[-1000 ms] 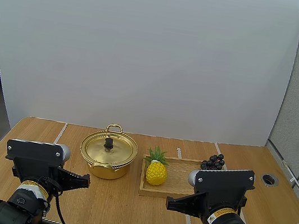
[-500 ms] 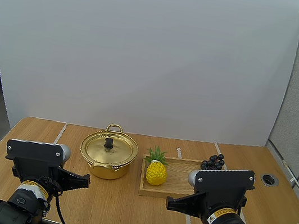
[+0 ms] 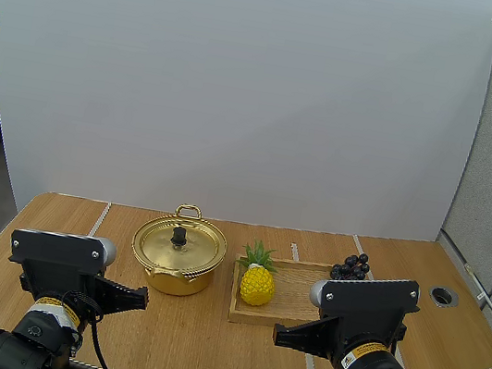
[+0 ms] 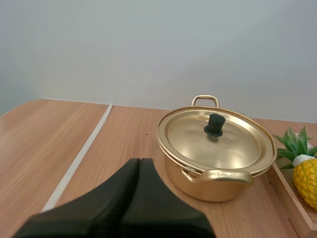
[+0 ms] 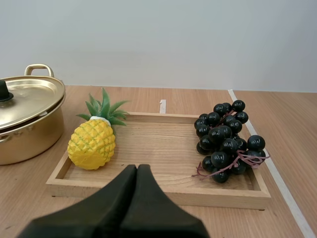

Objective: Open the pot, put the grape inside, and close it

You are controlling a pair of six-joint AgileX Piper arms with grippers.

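- While both arms wait at the near edge of the tabletop (image 3: 202, 341), the left gripper (image 4: 140, 161) is clenched on nothing, one dark wedge pointing toward the pot (image 3: 176, 267).
- That pot, gold-coloured, stands left of the tabletop's middle, well apart from the left gripper.
- Its lid (image 4: 233, 146) sits on the rim, closed, with the black knob (image 4: 215, 124) upright at the centre.
- One loop handle (image 4: 205, 99) faces the far edge of the tabletop, and the other faces the near edge.
- Likewise clenched and empty, the right gripper (image 5: 137, 167) points at the near rim of the wooden tray (image 5: 163, 146) without touching it.
- This tray lies just beside the pot, on its right, with a narrow strip of bare wood between them.
- Dark grapes (image 5: 225, 141) lie in the tray's right end toward its far corner, the bunch resting on the tray floor close to the right rim.
- At the tray's left end sits a yellow pineapple (image 5: 92, 143), green leaves up, apart from the grapes and near the pot's side.
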